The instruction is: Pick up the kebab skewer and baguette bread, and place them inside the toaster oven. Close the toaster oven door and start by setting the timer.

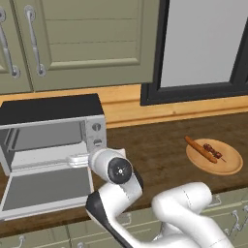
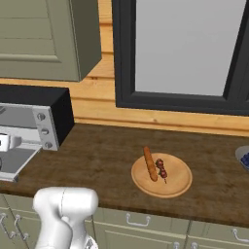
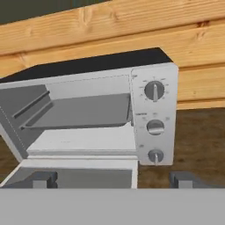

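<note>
Looking at the round wooden plate, we see the long orange-brown baguette bread lying across it, with the short kebab skewer of dark red-brown meat chunks just beside it. The plate sits on the dark wooden counter, well apart from the boxy silver toaster oven with a black top. Its silver-framed glass toaster oven door hangs folded down flat, showing a bare grey tray inside. Three round knobs run down the oven's right side. Our gripper faces the open oven with its dark fingertips spread wide, holding nothing. Green cabinets hang above.
</note>
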